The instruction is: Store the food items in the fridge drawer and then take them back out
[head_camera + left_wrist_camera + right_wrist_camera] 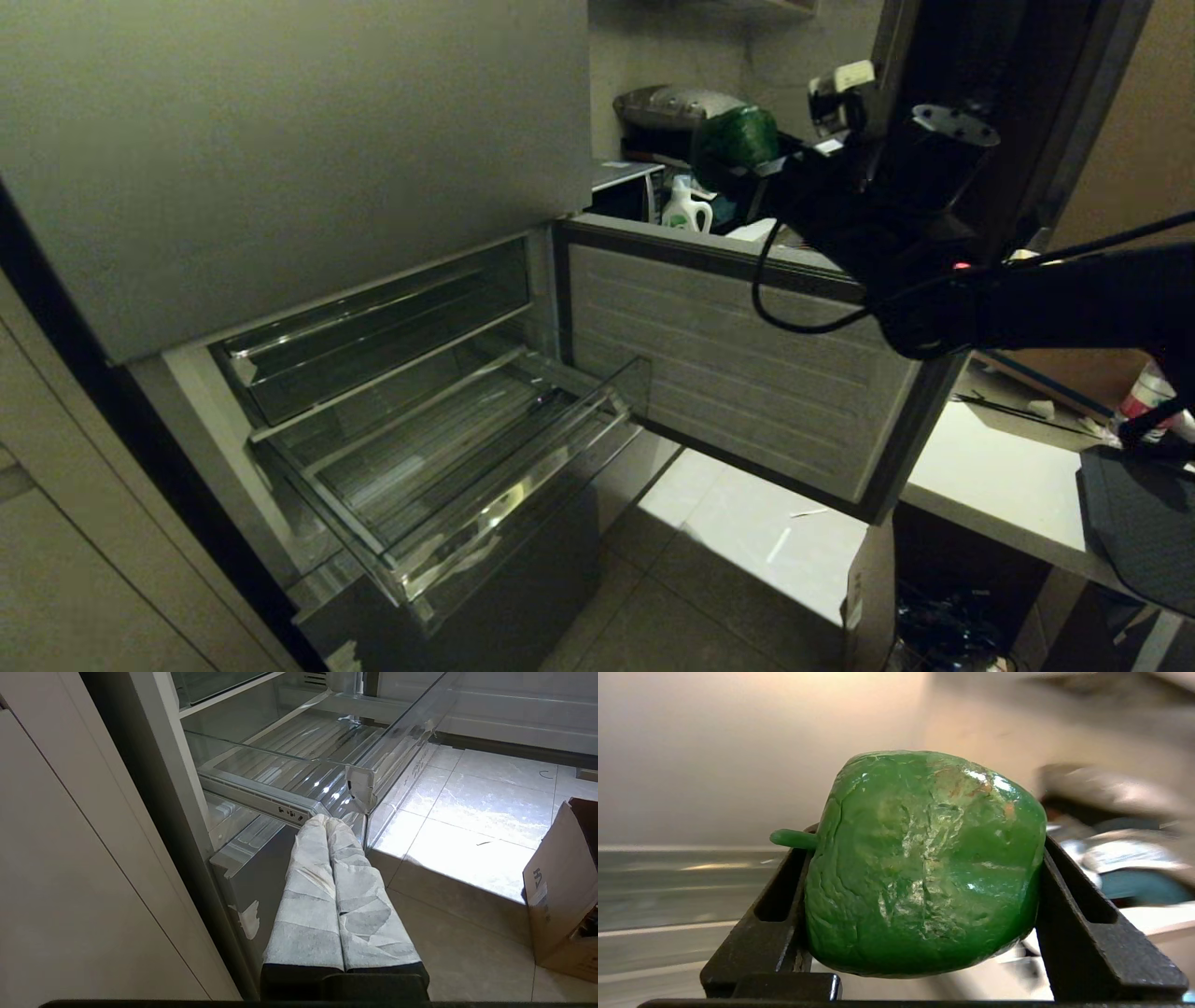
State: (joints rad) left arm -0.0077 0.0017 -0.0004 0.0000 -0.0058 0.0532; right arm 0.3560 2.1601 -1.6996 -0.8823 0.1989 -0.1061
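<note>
Right wrist view shows the glossy green food item [924, 863], a pepper-like piece with a short stem, clamped between the two dark fingers of the right gripper [924, 933], which stands high above and to the right of the fridge drawer [485, 523], beyond the open grey door panel [738, 364]. The fridge drawer is pulled out and looks empty, and the orange-tan piece is not in view, so I judge storing has barely begun: both items remain to go in, then come out. The left gripper [329, 821], jaws closed on nothing, hangs just beside the drawer's front corner.
</note>
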